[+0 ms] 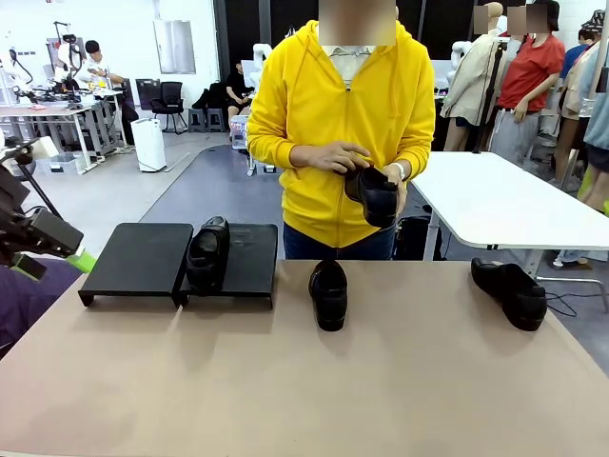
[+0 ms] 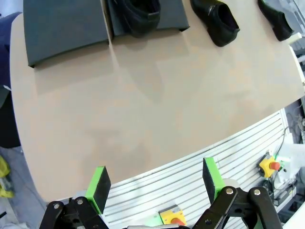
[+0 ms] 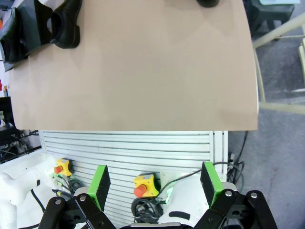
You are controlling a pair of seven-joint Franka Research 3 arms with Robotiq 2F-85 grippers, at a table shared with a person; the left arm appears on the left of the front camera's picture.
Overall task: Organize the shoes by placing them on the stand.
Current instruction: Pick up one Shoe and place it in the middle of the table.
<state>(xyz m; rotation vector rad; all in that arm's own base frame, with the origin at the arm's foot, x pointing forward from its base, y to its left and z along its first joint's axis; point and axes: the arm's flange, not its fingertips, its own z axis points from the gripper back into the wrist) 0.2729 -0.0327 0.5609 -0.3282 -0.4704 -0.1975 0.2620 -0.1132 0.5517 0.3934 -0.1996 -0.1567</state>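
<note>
Your left tool (image 2: 155, 183) and right tool (image 3: 155, 182) hang released, empty, beyond the near edge of the surface (image 1: 400, 381), the left waiting and the right already moving, while the person (image 1: 343, 95) holds a shoe (image 1: 376, 195); another shoe (image 1: 208, 252) sits on the stand (image 1: 143, 257).

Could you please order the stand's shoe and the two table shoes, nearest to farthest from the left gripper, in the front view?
From the left gripper:
1. Stand shoe, left, on the stand.
2. Middle shoe, centre.
3. Right shoe, far right.
</note>
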